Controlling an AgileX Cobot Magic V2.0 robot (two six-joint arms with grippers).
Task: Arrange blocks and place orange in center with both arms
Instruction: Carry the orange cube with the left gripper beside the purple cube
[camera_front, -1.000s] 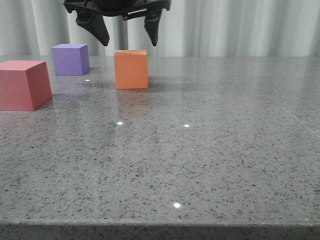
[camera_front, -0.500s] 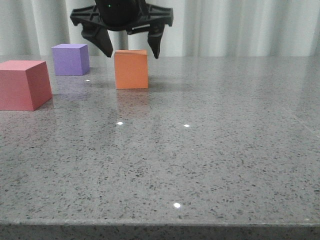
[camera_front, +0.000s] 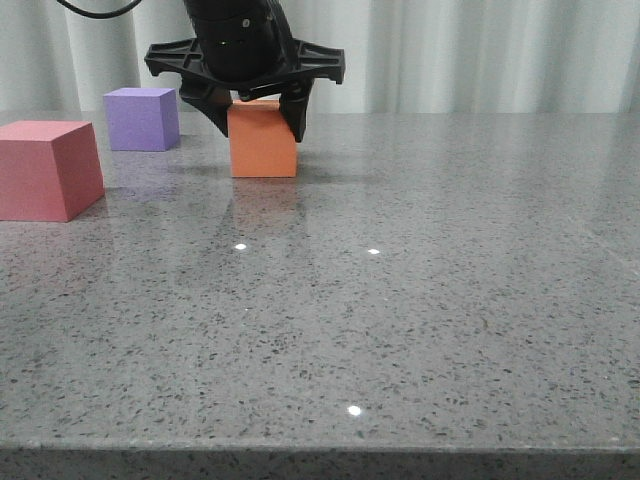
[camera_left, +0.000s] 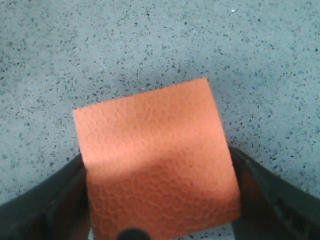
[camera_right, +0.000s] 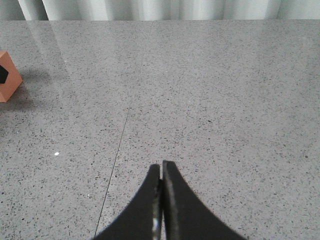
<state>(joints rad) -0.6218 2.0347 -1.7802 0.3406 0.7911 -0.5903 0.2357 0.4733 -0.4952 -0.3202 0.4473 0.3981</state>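
Note:
The orange cube (camera_front: 262, 145) stands on the grey table, right of the purple cube (camera_front: 142, 118) and the pinkish-red cube (camera_front: 45, 170). My left gripper (camera_front: 260, 128) is lowered over the orange cube, open, with one finger on each side of it. In the left wrist view the orange cube (camera_left: 155, 160) fills the space between the dark fingers (camera_left: 45, 205), which lie close to its sides. My right gripper (camera_right: 161, 167) is shut and empty over bare table, far from the orange cube (camera_right: 7, 75). It does not show in the front view.
The speckled grey table (camera_front: 400, 300) stretches to the right and front of the cubes. Its front edge (camera_front: 320, 447) runs along the bottom of the front view. A pale curtain (camera_front: 480, 50) hangs behind the table.
My left gripper has come down from above the orange cube until its fingers straddle the cube's upper part. The cubes have not moved.

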